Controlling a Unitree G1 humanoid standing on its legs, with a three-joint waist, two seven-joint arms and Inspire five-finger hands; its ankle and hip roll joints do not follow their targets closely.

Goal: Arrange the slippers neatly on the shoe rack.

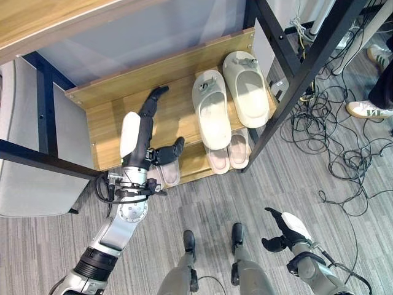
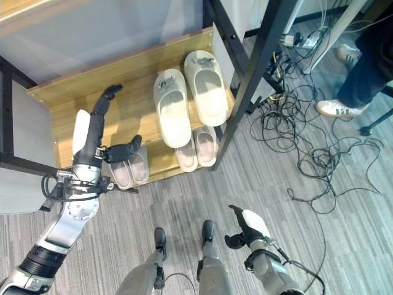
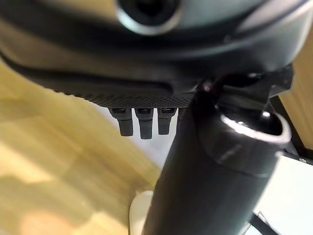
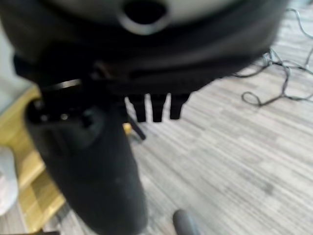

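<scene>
my left hand [image 1: 142, 132] hovers over the bare left part of the upper shelf [image 1: 104, 120] of the shoe rack, fingers straight and relaxed, holding nothing. the cream slippers [image 1: 230, 98] lie paired at its three o'clock; pink pairs [image 2: 196, 147] sit on the lower shelf. i'd judge placing done, so lift straight, avoiding them. my right hand [image 1: 287, 230] hangs loose-fingered over the floor.

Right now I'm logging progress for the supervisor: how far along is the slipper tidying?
Mostly done, it seems. A cream pair lies side by side on the upper shelf, and two pinkish pairs sit on the lower shelf. Nothing is in hand: the left hand is over the upper shelf with open fingers, and the right hand is low over the floor. At most, straightening remains.
</scene>
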